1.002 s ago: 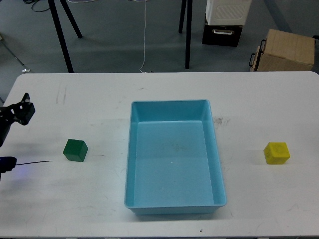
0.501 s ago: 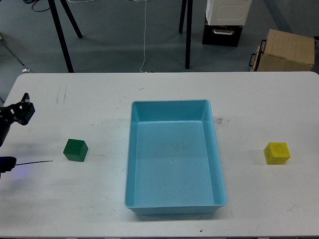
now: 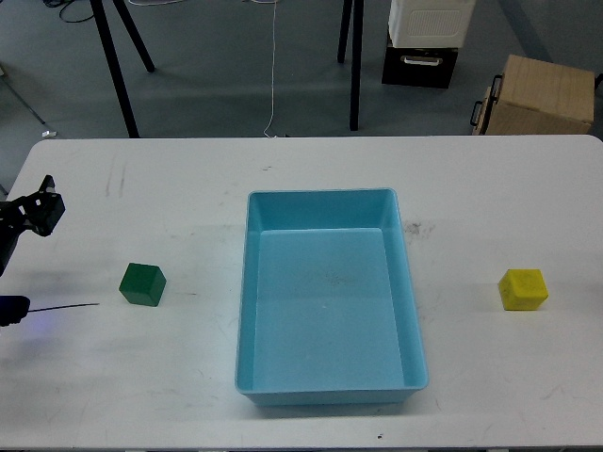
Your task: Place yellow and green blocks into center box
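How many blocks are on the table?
2: the green block sits left of the blue box, the yellow block right. None in the box; none appears hidden.

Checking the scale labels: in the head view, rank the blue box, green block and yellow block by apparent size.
1. blue box, by far the largest.
2 and 3. green block and yellow block: they look about equal, so no ranking between them.

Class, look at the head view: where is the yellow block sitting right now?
The yellow block sits on the white table, on the right side, apart from the blue box and outside it.
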`<action>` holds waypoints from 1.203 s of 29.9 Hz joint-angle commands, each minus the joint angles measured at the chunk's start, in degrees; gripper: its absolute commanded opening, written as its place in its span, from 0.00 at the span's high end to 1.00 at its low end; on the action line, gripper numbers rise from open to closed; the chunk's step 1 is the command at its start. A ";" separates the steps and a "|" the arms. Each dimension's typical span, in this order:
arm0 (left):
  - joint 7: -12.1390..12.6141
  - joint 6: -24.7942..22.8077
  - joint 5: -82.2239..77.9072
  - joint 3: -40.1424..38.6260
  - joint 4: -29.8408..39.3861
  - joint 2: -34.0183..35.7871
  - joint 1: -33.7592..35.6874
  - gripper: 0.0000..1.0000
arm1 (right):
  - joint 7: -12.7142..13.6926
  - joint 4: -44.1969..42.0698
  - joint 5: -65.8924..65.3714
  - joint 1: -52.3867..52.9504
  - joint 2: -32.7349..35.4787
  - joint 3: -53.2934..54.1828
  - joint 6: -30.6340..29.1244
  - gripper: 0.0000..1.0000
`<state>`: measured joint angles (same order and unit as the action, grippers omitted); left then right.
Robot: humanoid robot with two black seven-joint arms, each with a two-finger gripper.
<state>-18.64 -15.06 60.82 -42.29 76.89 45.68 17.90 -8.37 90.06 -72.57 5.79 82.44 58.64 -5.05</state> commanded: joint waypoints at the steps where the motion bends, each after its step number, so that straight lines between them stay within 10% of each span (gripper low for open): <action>1: 0.00 -0.06 0.00 0.01 0.02 0.20 -0.06 0.00 | 0.02 0.12 -1.52 0.01 0.00 -1.50 -0.05 0.01; 36: 0.00 -0.14 0.00 0.01 0.54 1.08 -0.50 0.00 | -0.24 -0.23 11.67 6.17 -10.37 -7.21 -0.05 0.01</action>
<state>-18.70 -15.20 60.90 -42.36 77.49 46.93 17.48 -8.60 90.07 -59.52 11.47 71.67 53.03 -4.92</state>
